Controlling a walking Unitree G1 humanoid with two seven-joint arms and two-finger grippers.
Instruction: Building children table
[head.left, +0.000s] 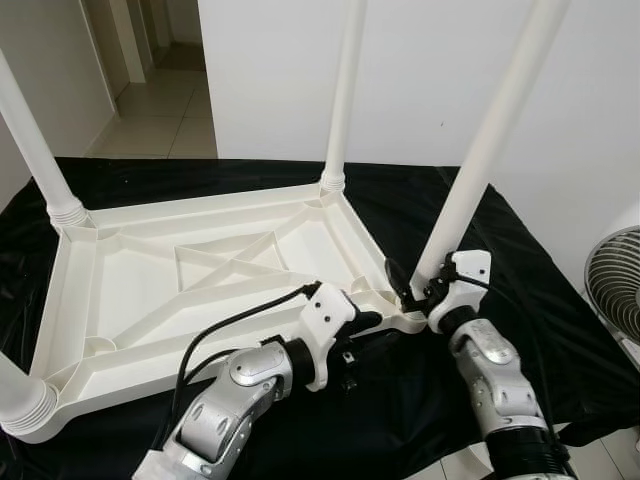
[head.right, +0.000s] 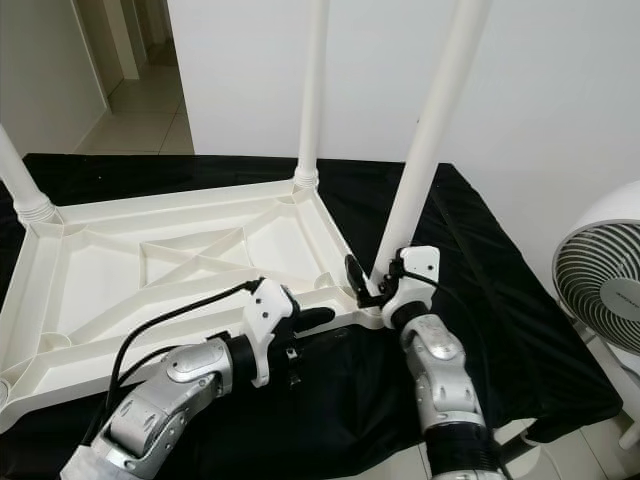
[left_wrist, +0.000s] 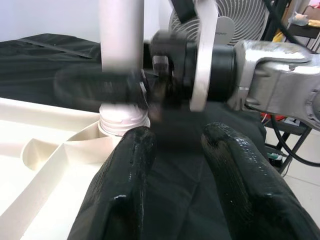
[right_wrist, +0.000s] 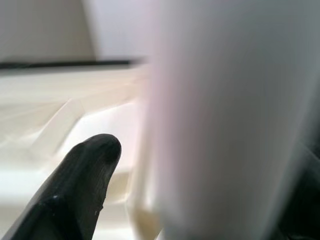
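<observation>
A white plastic children's table (head.left: 200, 205) lies upside down on a black cloth, its legs pointing up. My right gripper (head.left: 415, 288) is open around the near right leg (head.left: 480, 170) just above its threaded base, one finger (right_wrist: 85, 180) at its side. My left gripper (head.left: 372, 320) is open beside the table's front rim, close to that corner, with nothing between its fingers (left_wrist: 125, 175). In the left wrist view the same leg (left_wrist: 121, 45) and the right wrist show blurred just ahead.
The black cloth (head.left: 540, 300) covers the surface under the table and ends near my body. A white fan (head.left: 615, 285) stands on the floor to the right. White wall behind; a doorway and tiled hallway (head.left: 160, 100) open at the far left.
</observation>
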